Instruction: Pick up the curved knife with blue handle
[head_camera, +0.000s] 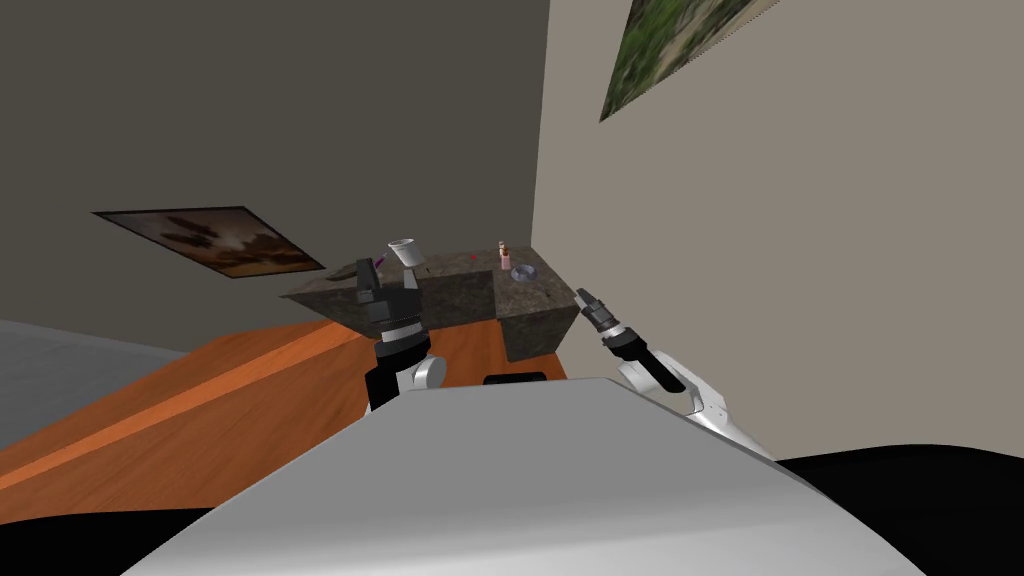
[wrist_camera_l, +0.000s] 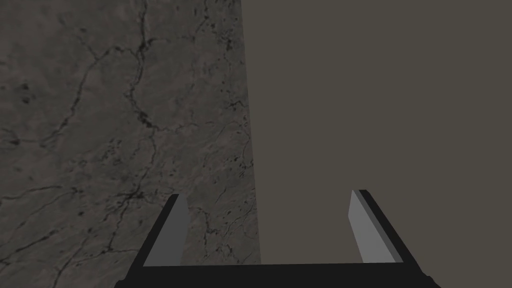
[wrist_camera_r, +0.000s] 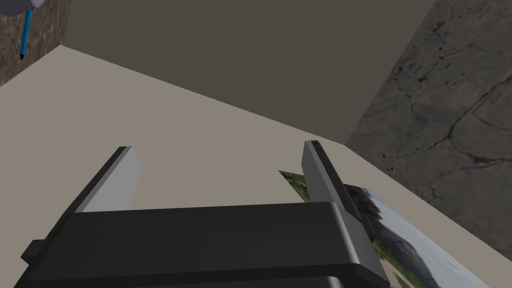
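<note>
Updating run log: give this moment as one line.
left gripper open at wall and dark veined ceiling | right gripper open beside counter | nothing held

The knife (wrist_camera_r: 24, 31) shows as a thin, straight blue handle with a dark tip, on the brown marbled surface (wrist_camera_r: 47, 25). Its other end meets a pale grey rounded shape (wrist_camera_r: 22, 3), the bowl on the counter.

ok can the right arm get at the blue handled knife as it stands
Probably, after turning. The right gripper is open but aims at the beige wall; the blue handle lies off to its side on the stone counter, with nothing between.
</note>
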